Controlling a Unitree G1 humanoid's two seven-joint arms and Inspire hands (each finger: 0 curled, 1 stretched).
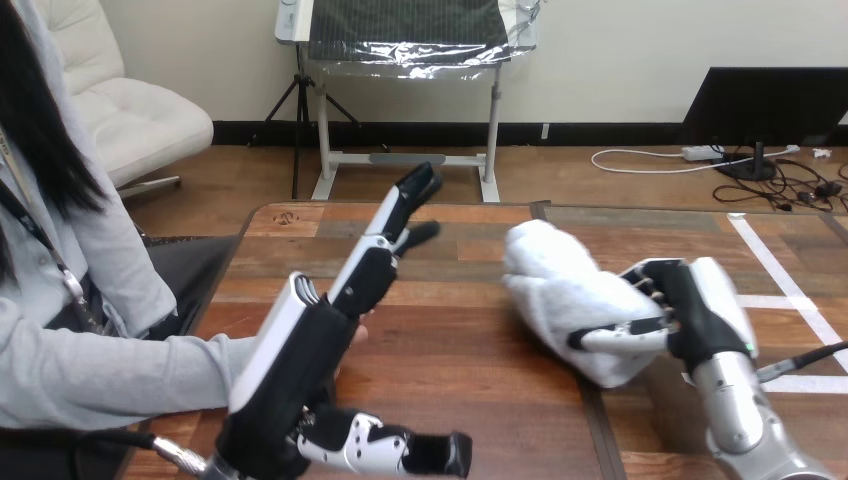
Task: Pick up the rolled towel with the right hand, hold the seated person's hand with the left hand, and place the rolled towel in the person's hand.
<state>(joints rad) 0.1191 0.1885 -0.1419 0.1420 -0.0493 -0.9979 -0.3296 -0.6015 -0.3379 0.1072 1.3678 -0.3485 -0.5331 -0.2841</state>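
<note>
The right hand [690, 310], at the frame's right, curls its fingers round the lower-right end of the rolled towel [560, 290], which sits just right of centre on the table [470, 400]. The towel's long axis slants from lower right to upper left, free end pointing upper left. The person's hand [355, 335] lies left of the towel, mostly hidden under the left hand [300, 360], whose fingers stretch straight, so the towel likely needs carrying leftward.

No text or number can be read; no labels either (rolled towel [565, 285] plain white).
</note>
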